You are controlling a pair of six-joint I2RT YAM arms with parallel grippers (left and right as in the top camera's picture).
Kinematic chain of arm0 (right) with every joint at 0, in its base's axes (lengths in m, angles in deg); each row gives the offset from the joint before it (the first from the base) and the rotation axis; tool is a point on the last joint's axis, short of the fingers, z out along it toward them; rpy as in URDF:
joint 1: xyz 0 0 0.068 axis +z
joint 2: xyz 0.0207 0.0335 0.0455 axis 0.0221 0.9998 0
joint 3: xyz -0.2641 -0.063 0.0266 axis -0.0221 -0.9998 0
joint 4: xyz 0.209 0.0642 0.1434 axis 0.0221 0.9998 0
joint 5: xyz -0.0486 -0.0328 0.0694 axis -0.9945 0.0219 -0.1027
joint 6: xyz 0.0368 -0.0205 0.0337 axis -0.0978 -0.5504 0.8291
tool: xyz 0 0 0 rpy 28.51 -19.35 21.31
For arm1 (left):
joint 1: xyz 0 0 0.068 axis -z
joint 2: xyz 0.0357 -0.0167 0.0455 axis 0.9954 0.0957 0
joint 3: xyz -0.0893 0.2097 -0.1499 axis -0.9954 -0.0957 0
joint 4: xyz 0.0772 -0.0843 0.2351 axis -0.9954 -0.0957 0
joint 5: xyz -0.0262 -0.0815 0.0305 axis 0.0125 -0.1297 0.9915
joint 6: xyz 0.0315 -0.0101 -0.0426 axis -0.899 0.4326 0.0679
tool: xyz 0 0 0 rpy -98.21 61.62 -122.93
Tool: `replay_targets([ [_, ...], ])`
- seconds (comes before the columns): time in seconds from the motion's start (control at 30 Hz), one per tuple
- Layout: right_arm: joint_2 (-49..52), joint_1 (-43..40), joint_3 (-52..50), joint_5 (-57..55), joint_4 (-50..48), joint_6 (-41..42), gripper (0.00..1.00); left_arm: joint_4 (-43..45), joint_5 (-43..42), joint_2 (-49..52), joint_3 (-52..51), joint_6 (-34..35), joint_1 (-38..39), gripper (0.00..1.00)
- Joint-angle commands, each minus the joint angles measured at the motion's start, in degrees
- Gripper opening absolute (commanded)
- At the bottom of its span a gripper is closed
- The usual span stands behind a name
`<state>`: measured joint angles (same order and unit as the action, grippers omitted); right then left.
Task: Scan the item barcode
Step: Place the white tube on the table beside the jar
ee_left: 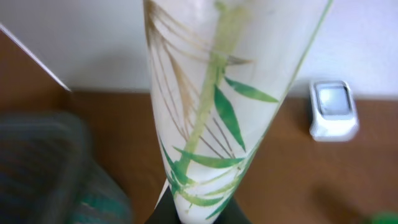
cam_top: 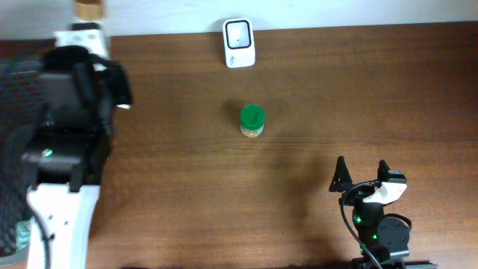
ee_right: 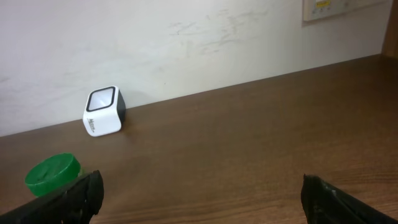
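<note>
One tube (ee_left: 211, 124) (leaf-print), one scanner (ee_left: 334, 109)

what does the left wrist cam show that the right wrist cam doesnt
Only the left wrist: a white bamboo-print pack filling the frame up close, and a dark mesh basket at lower left.
Only the right wrist: the green-lidded jar in clear view, a wall plate at top right, and the right arm's open fingers with nothing between them.
Both: the white scanner standing near the wall, and the brown table.
</note>
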<state>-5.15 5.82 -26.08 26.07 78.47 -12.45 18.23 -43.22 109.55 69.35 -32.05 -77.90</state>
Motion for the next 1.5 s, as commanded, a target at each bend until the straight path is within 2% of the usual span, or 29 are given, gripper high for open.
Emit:
replay_targets([
  [0.0, -0.4, 0.3, -0.3, 0.1, 0.5, -0.4, 0.98, -4.7, 0.3, 3.9, 1.3, 9.9, 4.6, 0.00],
  [0.13, -0.4, 0.3, -0.3, 0.1, 0.5, -0.4, 0.98, -10.4, -0.2, 9.2, 1.3, 16.1, 7.3, 0.00],
  [0.23, -0.4, 0.3, -0.3, 0.1, 0.5, -0.4, 0.98, -12.3, -3.0, 13.3, 1.3, 16.6, 8.7, 0.00],
  [0.6, -0.4, 0.3, -0.3, 0.1, 0.5, -0.4, 0.98, -12.4, -14.5, 28.7, 1.2, 25.4, 10.4, 0.00],
  [0.73, -0.4, 0.3, -0.3, 0.1, 0.5, -0.4, 0.98, -11.8, -17.9, 33.9, 1.2, 25.4, 12.2, 0.00],
  [1.03, -0.4, 0.3, -0.3, 0.1, 0.5, -0.4, 0.98, -8.6, -18.2, 41.0, 1.2, 25.4, 17.9, 0.01],
  [1.1, -0.4, 0.3, -0.3, 0.1, 0.5, -0.4, 0.99, -8.2, -18.2, 41.2, 1.2, 25.4, 18.0, 0.08],
  [1.2, -0.4, 0.3, -0.3, 0.1, 0.5, -0.4, 0.98, -8.1, -18.2, 41.3, 1.2, 25.4, 18.0, 0.28],
  [1.27, -0.4, 0.3, -0.3, 0.1, 0.5, -0.4, 0.98, -8.1, -18.2, 41.3, 1.2, 25.4, 18.0, 0.37],
  [1.33, -0.4, 0.3, -0.3, 0.1, 0.5, -0.4, 0.98, -8.1, -18.2, 41.3, 1.2, 25.3, 18.0, 0.43],
  [1.47, -0.4, 0.3, -0.3, 0.1, 0.5, -0.4, 0.98, -8.1, -17.7, 41.3, 1.7, 25.3, 17.8, 0.45],
])
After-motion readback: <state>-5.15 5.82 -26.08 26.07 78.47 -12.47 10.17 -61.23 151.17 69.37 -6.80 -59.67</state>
